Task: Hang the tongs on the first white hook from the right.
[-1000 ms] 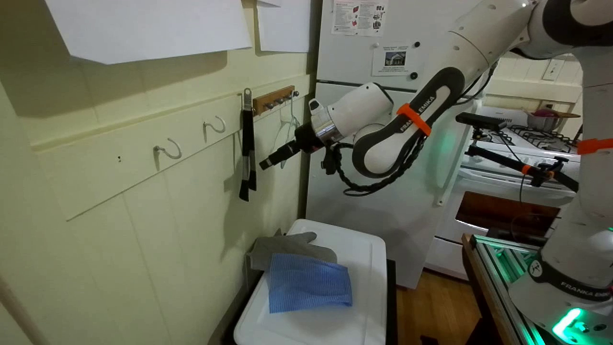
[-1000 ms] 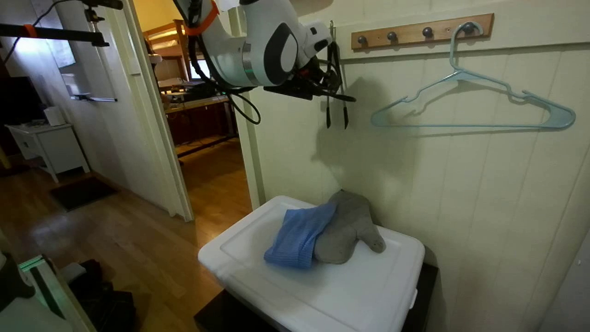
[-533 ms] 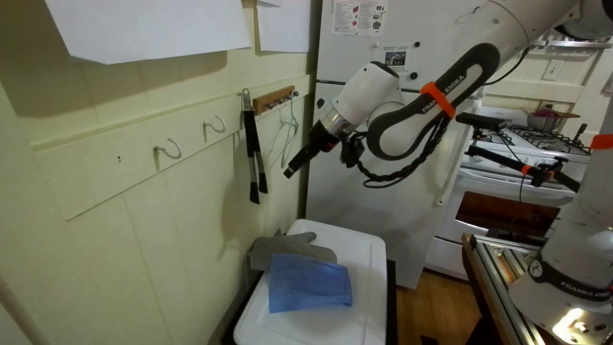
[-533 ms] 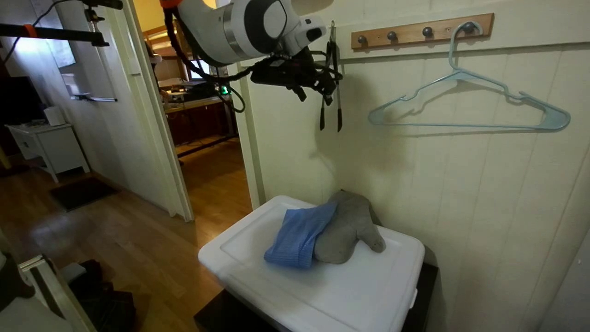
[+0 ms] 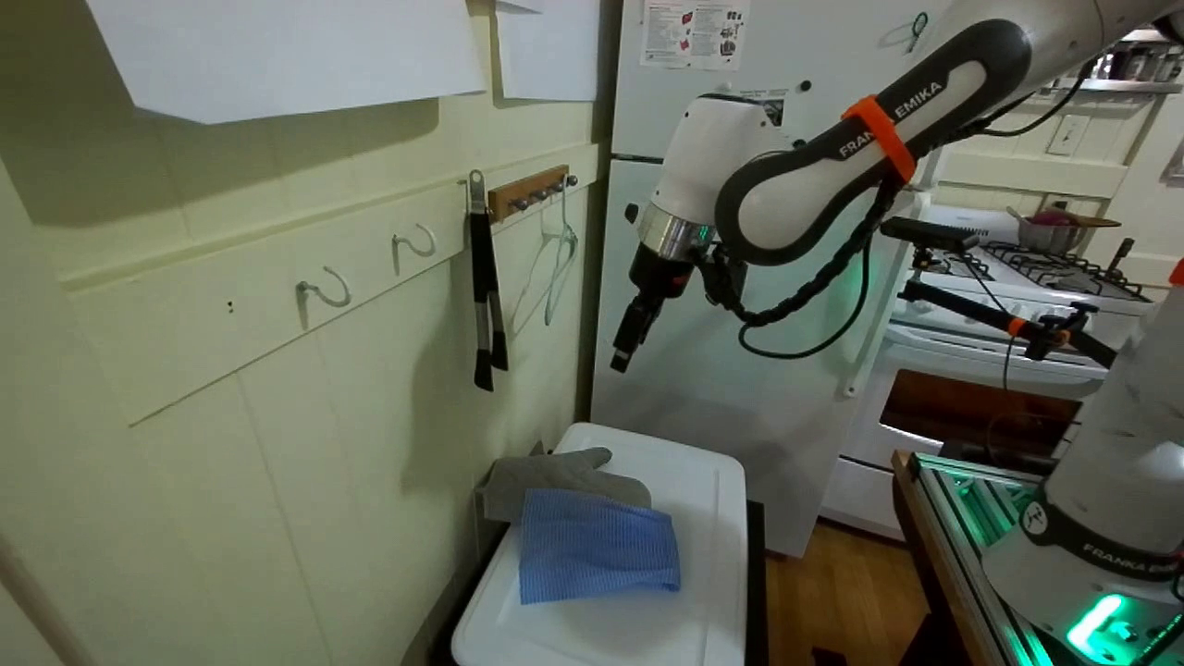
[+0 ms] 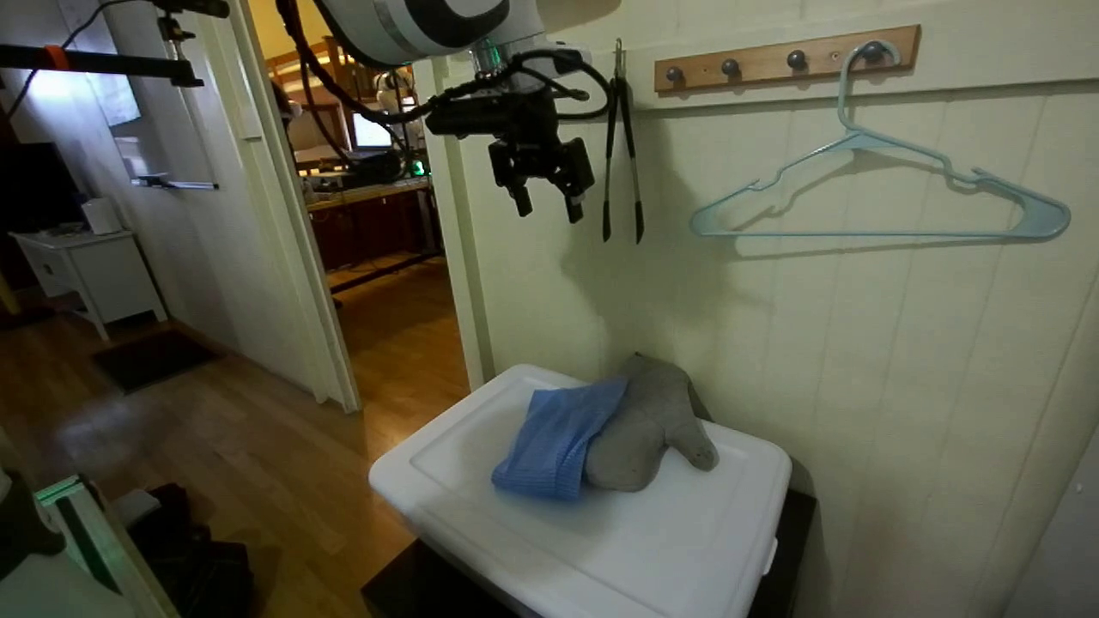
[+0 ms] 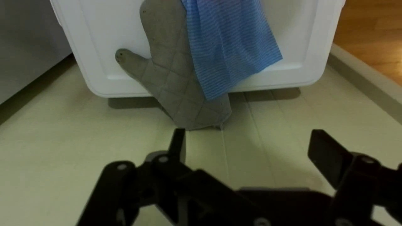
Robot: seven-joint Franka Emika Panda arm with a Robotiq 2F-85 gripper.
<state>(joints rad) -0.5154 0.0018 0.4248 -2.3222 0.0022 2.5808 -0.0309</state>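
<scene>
Black tongs [image 5: 483,273] are being supported from the wall [image 5: 351,398] beside a wooden peg rail [image 5: 529,189].
The gripper [image 6: 549,213] is being held apart from them, fingers [image 7: 329,157] spread wide.

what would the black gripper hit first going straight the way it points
The gripper would likely meet the grey quilted oven mitt below first; depth is unclear, so the overlapping blue striped cloth is possible too.
</scene>
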